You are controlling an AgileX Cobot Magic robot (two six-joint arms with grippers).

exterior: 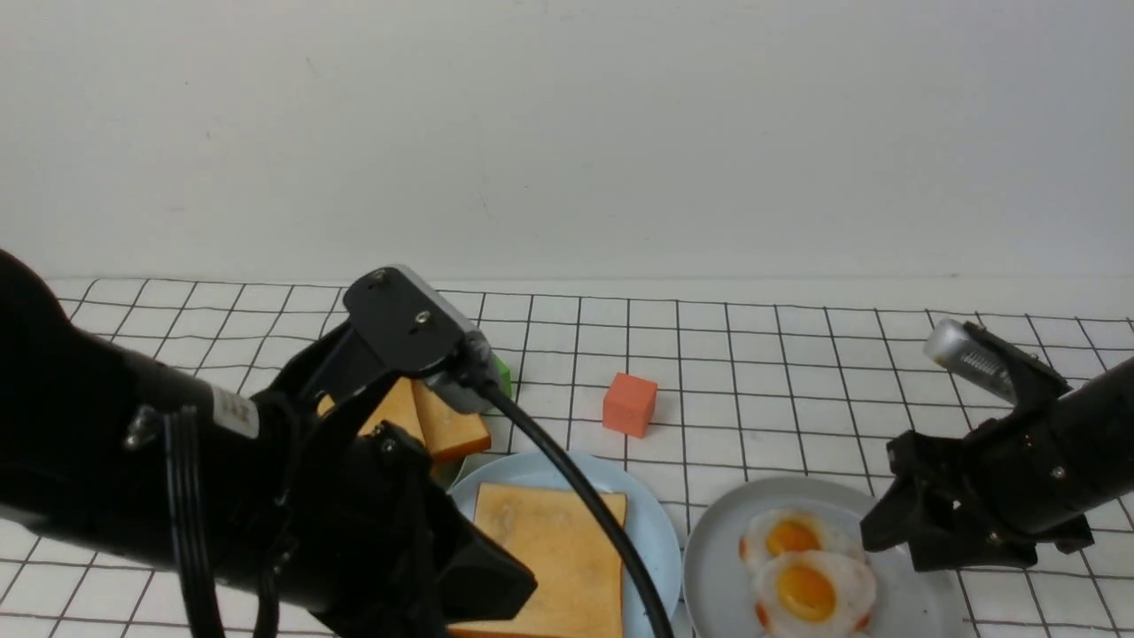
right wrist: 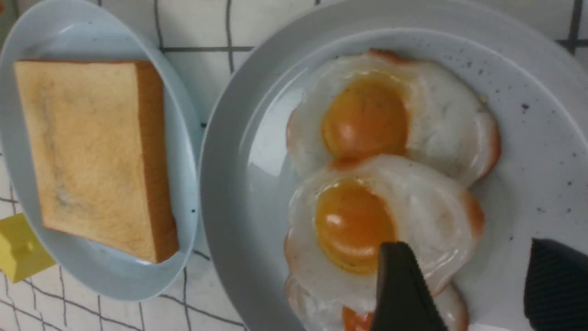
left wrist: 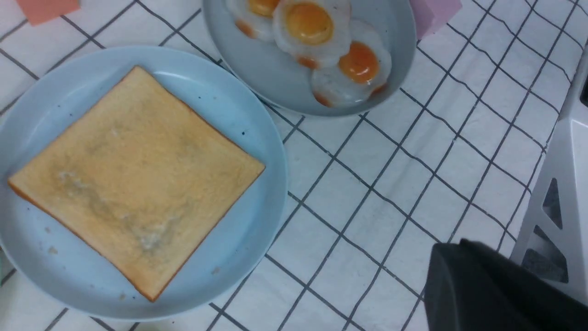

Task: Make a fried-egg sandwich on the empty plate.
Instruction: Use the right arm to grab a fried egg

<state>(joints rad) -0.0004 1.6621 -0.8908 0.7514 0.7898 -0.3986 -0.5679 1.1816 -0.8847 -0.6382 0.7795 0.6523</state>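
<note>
One toast slice (exterior: 549, 558) lies on the light blue plate (exterior: 651, 532), with no egg on it. Just beside, toward three o'clock in the front view, the grey plate (exterior: 921, 602) holds three fried eggs (left wrist: 308, 23), overlapping. The right gripper (right wrist: 464, 285) hovers over them, jaws apart and nothing between. Near the toast, at its nine o'clock, the left gripper (exterior: 487, 580) is closed, gripping nothing visible.

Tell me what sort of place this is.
Probably a robot test bench playing at kitchen: two robot arms, fried eggs on a grey plate, and a toast slice on a blue plate.
</note>
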